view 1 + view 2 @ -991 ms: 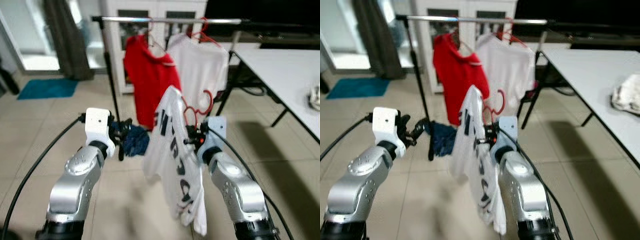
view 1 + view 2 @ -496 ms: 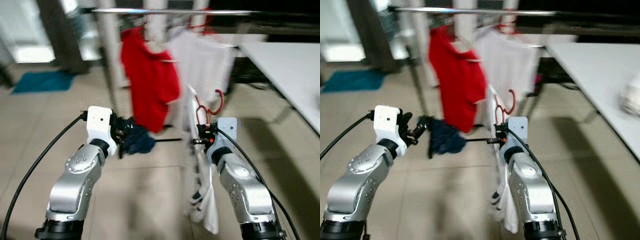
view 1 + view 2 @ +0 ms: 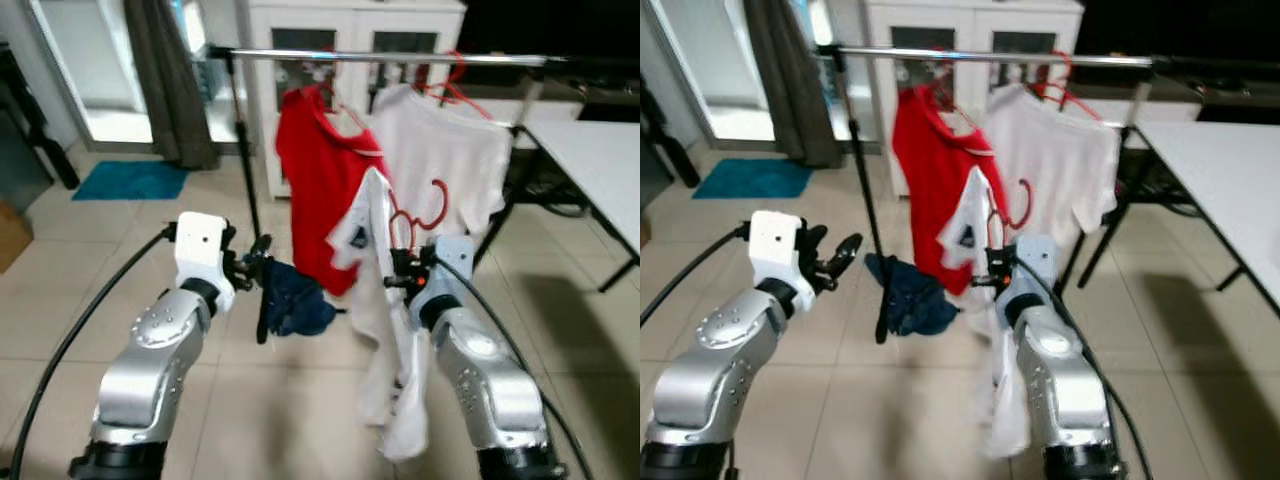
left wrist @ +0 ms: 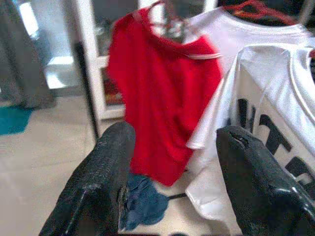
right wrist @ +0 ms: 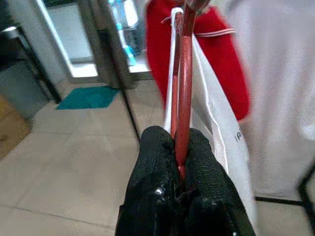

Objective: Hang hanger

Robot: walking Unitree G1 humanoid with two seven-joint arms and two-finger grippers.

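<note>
Tiled room, rail (image 3: 400, 57) ahead: right gripper (image 5: 179, 162) pinches the red hanger (image 3: 415, 212) with shirt (image 3: 385, 330); left gripper (image 4: 172, 162) spread, empty; carrying step, next lift hook over rail

Two silver, rounded metal arms are showing, each ending in a white boxy wrist block. A thin black cable is looping along each arm. The left gripper (image 3: 262, 262) and right gripper (image 5: 178, 172) are each carrying two long black fingers (image 4: 101, 172) with a finely textured, pebbled surface.
</note>
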